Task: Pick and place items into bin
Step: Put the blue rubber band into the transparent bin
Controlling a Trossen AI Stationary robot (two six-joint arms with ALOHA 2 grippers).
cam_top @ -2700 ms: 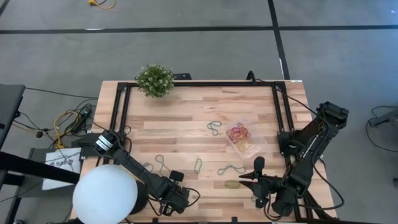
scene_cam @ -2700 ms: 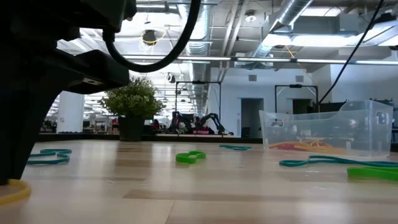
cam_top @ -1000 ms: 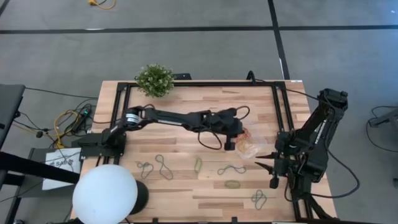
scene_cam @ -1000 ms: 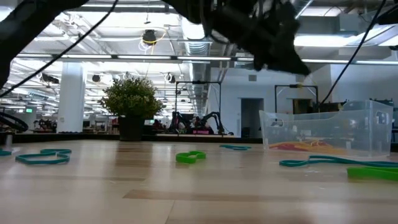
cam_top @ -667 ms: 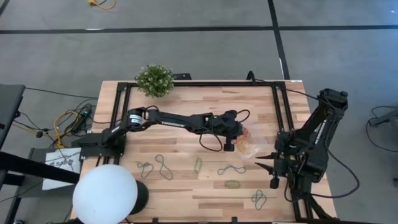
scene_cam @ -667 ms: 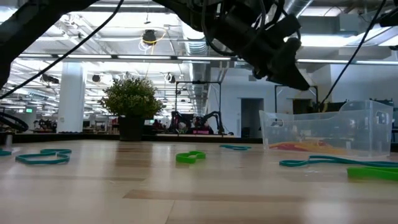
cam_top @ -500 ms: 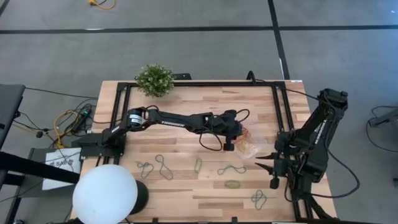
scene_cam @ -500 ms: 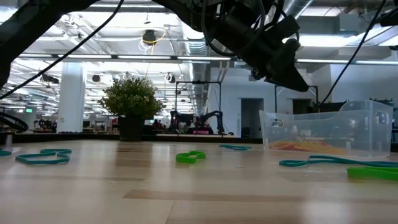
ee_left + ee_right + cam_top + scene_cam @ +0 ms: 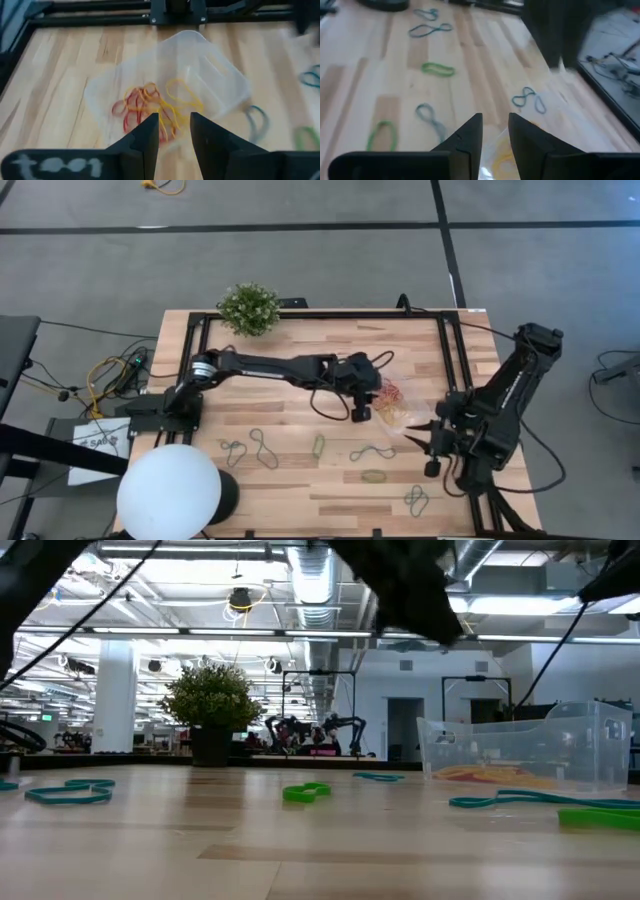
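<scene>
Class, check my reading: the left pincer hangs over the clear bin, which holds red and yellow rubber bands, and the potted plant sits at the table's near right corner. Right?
Not quite. The high view shows the potted plant at the far left of the table. The rest stands: the left pincer hangs by the clear bin holding red and yellow rubber bands.

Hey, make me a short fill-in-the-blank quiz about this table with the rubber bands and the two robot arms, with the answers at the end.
1. The red, orange and yellow rubber bands lie inside the clear ____.
2. The left gripper is stretched out beside the bin, and its fingers are ____.
3. In the table's far left corner stands a small green potted ____.
4. The right gripper holds ____ between its fingers.

Missing words: bin; open; plant; nothing
</scene>
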